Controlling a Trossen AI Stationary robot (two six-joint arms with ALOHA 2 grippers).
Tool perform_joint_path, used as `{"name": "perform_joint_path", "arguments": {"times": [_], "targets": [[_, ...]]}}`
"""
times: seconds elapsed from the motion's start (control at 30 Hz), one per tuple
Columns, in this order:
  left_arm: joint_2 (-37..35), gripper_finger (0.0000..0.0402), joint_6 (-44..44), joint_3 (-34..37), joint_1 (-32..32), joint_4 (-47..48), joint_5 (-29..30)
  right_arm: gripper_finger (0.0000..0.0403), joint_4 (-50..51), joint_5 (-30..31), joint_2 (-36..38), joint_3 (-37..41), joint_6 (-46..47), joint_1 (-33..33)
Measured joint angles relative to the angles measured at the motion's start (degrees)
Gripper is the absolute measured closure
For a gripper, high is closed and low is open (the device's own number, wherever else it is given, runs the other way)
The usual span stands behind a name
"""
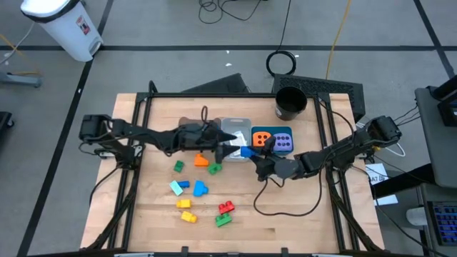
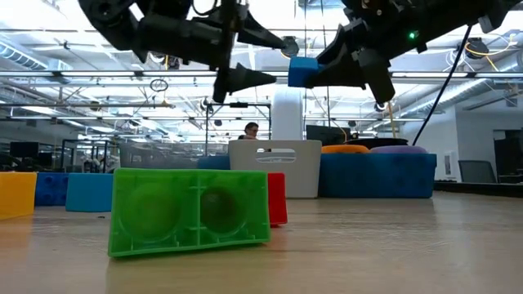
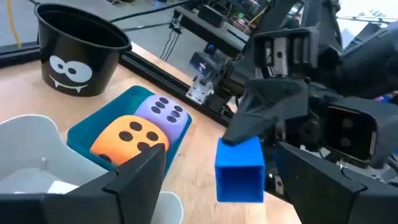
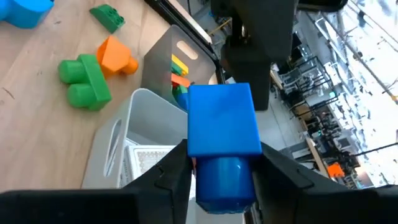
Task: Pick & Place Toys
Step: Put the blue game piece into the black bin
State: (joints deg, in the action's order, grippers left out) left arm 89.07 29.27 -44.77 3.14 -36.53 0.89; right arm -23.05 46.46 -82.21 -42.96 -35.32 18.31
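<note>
High view: we locate the right gripper (image 1: 251,153) at frame centre, clamped on a blue brick (image 1: 245,151), just right of the left gripper (image 1: 227,148).

Low view: the brick (image 2: 303,71) hangs at top centre, between both arms.

Left wrist view: the left fingers (image 3: 134,177) stand apart, holding nothing — the brick (image 3: 240,169) lies straight ahead (on its side).

Right wrist view: the grey bin (image 4: 177,62) sits directly beyond the brick (image 4: 222,121) — the right arm is nearer.
</note>
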Motion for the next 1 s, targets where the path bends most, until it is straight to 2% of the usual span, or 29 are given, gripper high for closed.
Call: {"name": "perform_joint_path", "arguments": {"times": [0.1,0.27,0.73,0.83,1.0], "targets": [[1.85,0.0094,-0.64,-2.41,0.02,-0.38,-0.95,0.0271,-2.08,0.25,0.0,0.3,-2.44,-0.02],[3.55,0.0094,-0.83,-4.71,0.36,0.26,-6.68,0.0271,-6.98,0.14,0.0,0.32,-5.2,-0.4],[3.77,0.0095,0.83,-5.43,0.81,-0.37,-9.85,0.0271,-11.72,-0.2,0.0,0.28,-7.55,-2.25],[3.75,0.0106,1.24,-5.43,0.79,-0.04,-9.9,0.0271,-11.91,-0.2,0.0,0.28,-7.7,-2.23],[3.75,0.0149,1.29,-5.39,0.63,0.58,-9.87,0.0271,-11.9,-0.24,0.0,0.28,-7.45,-2.23]]}}
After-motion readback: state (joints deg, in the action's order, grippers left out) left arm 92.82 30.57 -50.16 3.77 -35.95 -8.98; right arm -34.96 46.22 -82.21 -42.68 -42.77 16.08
